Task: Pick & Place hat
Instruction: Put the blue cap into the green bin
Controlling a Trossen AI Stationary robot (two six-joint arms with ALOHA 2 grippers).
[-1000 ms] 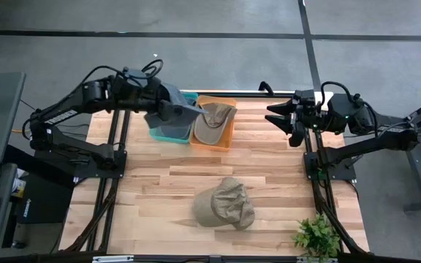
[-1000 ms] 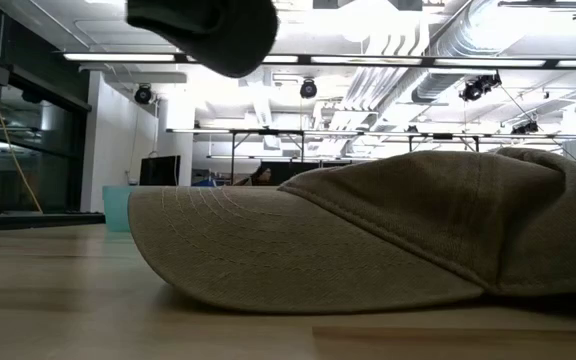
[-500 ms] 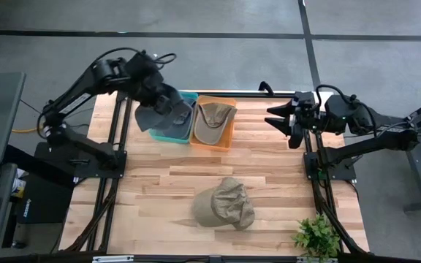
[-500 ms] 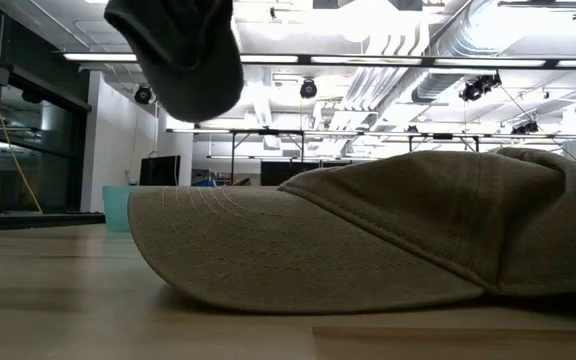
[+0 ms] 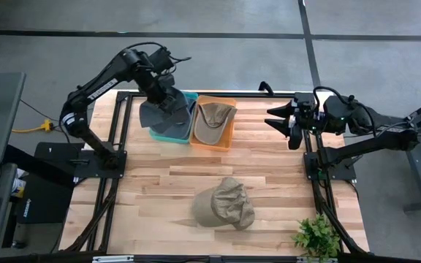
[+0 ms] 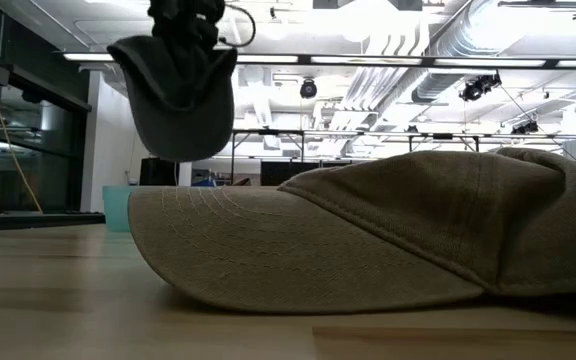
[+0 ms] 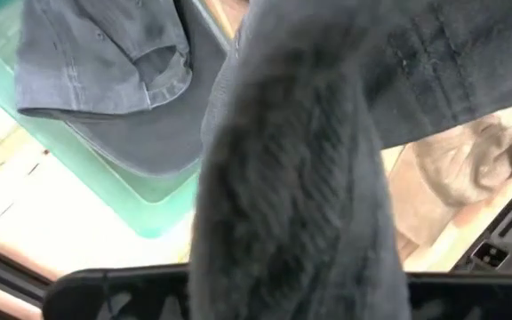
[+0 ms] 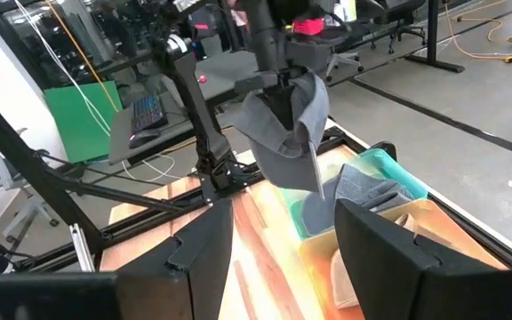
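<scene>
the left gripper [image 5: 157, 86] now holds the dark grey fabric cap [image 5: 164, 109] above the teal plastic bin [image 5: 190, 126] at the far side of the table. a second ago the arm stretched higher across from the left with the cap beside the orange bin; since then it has come down, and the cap has stayed over the teal one. in the low view the cap [image 6: 176, 95] now hangs brim down where before only a dark blur showed at the top edge.

the left gripper's fingers are clenched on the cap's crown. the left wrist view is almost filled with grey cloth [image 7: 292, 178], and past it a second folded dark grey cap [image 7: 105, 53] already lies inside the teal bin.

judging from this, the carry is nearly done and the cap is lined up for a drop into the matching grey pile. what is left is lowering and letting go.

the orange plastic bin [image 5: 231, 124] just beside holds a khaki cap [image 5: 214, 117]. another crumpled khaki cotton cap [image 5: 226, 203] lies alone on the light wooden slatted table [image 5: 152, 190], near the front, probably the next to sort.

the right gripper [image 5: 276, 117] waits at the table's right edge, fingers spread and empty. a small green potted plant [image 5: 316, 235] stands at the front right corner.
</scene>
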